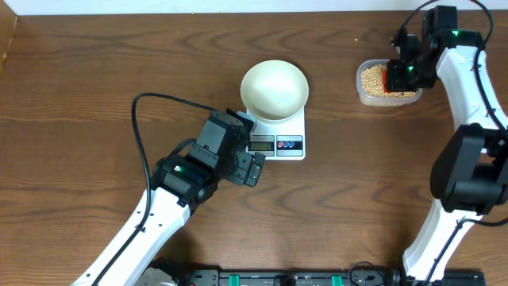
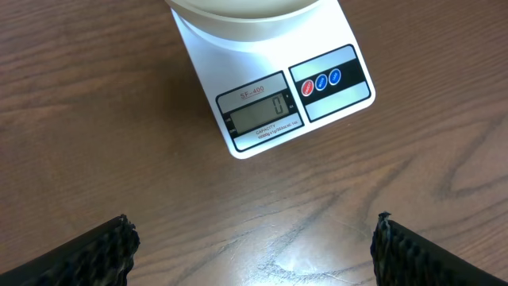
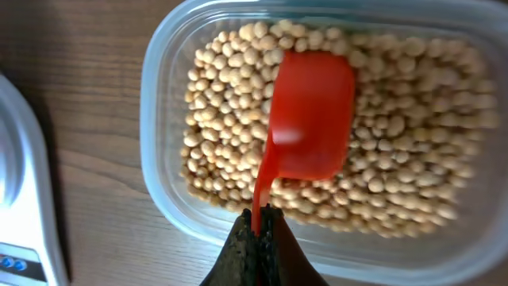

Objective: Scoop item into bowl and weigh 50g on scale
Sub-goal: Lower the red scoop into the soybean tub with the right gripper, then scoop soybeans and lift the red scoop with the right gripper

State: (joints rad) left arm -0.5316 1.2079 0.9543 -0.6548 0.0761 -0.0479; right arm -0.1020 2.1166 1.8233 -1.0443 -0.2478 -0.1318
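Filling the clear tub [image 3: 163, 103] just ahead of the right fingers [image 3: 238, 256] are tan beans [image 3: 218, 119], with a red scoop [image 3: 313, 119] resting among them. Those fingers are clamped together on the scoop's thin handle, and the right arm reaches out over the tub. Ahead of the left fingers [image 2: 99, 253] sits the white scale [image 2: 262, 95], its display reading 0. The cream bowl [image 1: 274, 89] rests on the scale's platform just beyond, with nothing inside. The left fingers are spread wide apart above the wooden surface [image 2: 95, 119], gripping nothing.
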